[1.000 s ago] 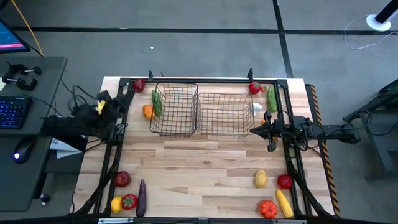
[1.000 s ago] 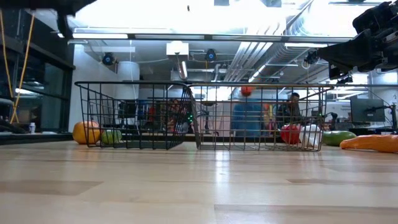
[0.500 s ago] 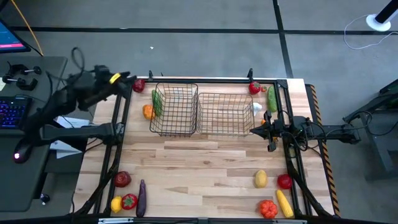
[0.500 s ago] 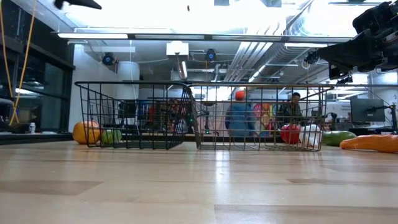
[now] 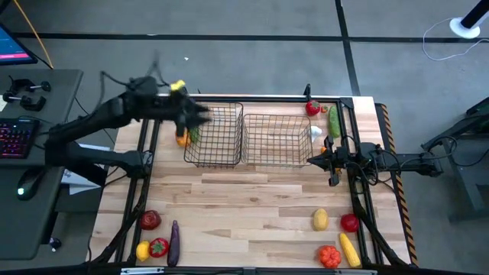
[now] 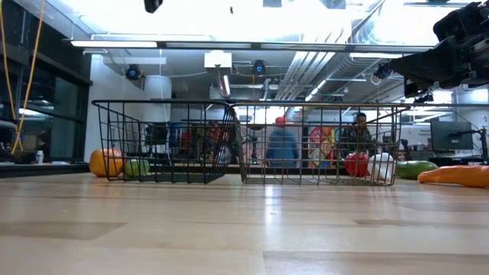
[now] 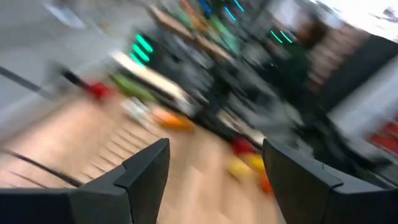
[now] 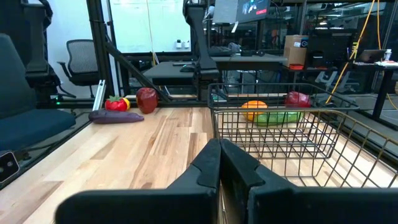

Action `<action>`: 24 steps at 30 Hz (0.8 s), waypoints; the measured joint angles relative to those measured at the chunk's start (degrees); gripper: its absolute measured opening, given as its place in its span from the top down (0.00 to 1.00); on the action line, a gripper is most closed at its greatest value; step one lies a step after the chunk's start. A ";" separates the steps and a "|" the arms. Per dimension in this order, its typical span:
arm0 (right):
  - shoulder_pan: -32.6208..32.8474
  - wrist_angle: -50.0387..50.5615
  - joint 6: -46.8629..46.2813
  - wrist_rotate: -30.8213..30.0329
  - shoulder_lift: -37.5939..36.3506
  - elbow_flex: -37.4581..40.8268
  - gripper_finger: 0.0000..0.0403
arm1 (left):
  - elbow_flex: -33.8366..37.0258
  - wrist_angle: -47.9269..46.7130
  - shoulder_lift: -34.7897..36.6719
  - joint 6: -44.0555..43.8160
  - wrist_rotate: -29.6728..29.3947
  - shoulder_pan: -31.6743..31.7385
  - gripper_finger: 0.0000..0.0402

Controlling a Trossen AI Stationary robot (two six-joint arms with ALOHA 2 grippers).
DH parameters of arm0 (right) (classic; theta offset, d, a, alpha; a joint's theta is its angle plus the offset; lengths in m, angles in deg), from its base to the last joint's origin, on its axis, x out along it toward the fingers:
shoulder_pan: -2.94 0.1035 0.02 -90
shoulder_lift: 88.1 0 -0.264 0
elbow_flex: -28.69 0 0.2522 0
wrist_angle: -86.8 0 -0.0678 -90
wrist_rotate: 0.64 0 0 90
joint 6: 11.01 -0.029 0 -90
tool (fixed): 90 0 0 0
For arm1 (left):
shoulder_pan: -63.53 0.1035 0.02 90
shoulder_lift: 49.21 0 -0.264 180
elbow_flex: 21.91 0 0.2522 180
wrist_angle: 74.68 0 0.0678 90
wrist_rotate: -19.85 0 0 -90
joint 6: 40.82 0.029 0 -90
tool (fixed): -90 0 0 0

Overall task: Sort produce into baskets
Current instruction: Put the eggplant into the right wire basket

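Two dark wire baskets stand side by side at the far middle: the narrower one and the wider one. An orange fruit and a green piece lie on the table against the narrower basket's left wall. More produce lies at the far right, near left and near right. My left gripper hangs high over the narrower basket's left edge, blurred; its fingers stand open with nothing between them. My right gripper is shut and empty at the wider basket's near right corner.
A green cucumber and a white piece lie right of the wider basket. A purple eggplant and a yellow corn cob lie near the front edge. Bare wood spans the table's middle. A person stands in the room beyond.
My left arm has swung fast from beyond the table's left edge, up and toward the far edge, then right to above the narrower basket's left side. The right arm has kept still. No produce has moved.
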 joint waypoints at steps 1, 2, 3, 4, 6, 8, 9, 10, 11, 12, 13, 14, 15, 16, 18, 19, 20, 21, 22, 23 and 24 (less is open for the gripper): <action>0.00 0.00 0.00 0.00 0.00 0.00 1.00 | 0.01 -0.70 -0.59 -1.38 2.50 -0.97 0.39; 0.01 0.00 0.00 0.00 0.00 0.00 1.00 | 0.00 -1.31 -0.93 -2.71 4.63 -1.99 0.39; 0.01 0.00 0.00 0.00 0.00 0.00 1.00 | -0.03 -1.93 -1.17 -3.95 6.17 -3.20 0.39; 0.00 0.00 0.00 0.00 0.00 0.00 1.00 | -0.10 -2.74 -1.41 -5.22 6.92 -4.63 0.39; -0.01 0.00 0.00 0.00 0.00 0.00 1.00 | -0.10 -4.34 -1.86 -7.72 7.00 -8.06 0.39; -0.01 0.00 0.00 0.00 0.00 0.00 1.00 | -0.10 -6.41 -2.16 -10.40 6.97 -11.61 0.40; -0.01 0.00 0.00 0.00 0.00 0.00 1.00 | -0.10 -8.15 -2.25 -11.99 6.93 -13.53 0.40; 0.00 0.00 0.00 0.00 0.00 0.00 1.00 | -0.11 -9.97 -2.56 -13.62 6.93 -15.42 0.40; -0.01 0.00 0.00 0.00 0.00 0.00 1.00 | -0.15 -12.19 -2.88 -15.49 6.86 -17.59 0.40; 0.00 0.00 0.00 0.00 0.00 0.00 1.00 | -0.17 -14.96 -3.50 -17.32 6.76 -20.02 0.40; 0.00 0.00 0.00 0.00 0.00 0.00 1.00 | -0.10 -18.07 -4.34 -19.01 6.74 -22.46 0.40; -0.01 0.00 0.00 0.00 0.00 0.00 1.00 | -0.08 -20.91 -5.38 -20.51 6.76 -25.15 0.40; -0.01 0.00 0.00 0.00 0.00 0.00 1.00 | -0.04 -23.41 -6.41 -21.63 6.80 -27.93 0.40; -0.01 0.00 0.00 0.00 0.00 0.00 1.00 | -0.02 -25.90 -7.47 -22.48 6.83 -30.63 0.40; 0.00 0.00 0.00 0.00 0.00 0.00 1.00 | -0.03 -29.12 -9.81 -22.84 6.84 -36.01 0.40; 0.00 0.00 0.00 0.00 0.00 0.00 1.00 | -0.06 -30.19 -11.18 -22.50 6.79 -38.59 0.40; 0.00 0.00 0.00 0.00 0.00 0.00 1.00 | -0.06 -31.18 -12.76 -22.35 6.23 -40.86 0.40; -0.01 0.00 0.00 0.00 0.00 0.00 1.00 | -0.06 -32.13 -14.41 -22.94 4.83 -42.88 0.40; 0.00 0.01 0.00 0.00 0.00 0.00 1.00 | -0.04 -33.09 -16.05 -25.00 2.68 -44.63 0.40; 0.01 0.01 0.00 0.00 0.00 0.00 1.00 | -0.05 -34.01 -17.69 -28.01 0.56 -46.11 0.40; -0.01 0.00 0.00 0.00 0.00 0.00 1.00 | -0.04 -34.79 -19.34 -31.53 -1.13 -47.25 0.40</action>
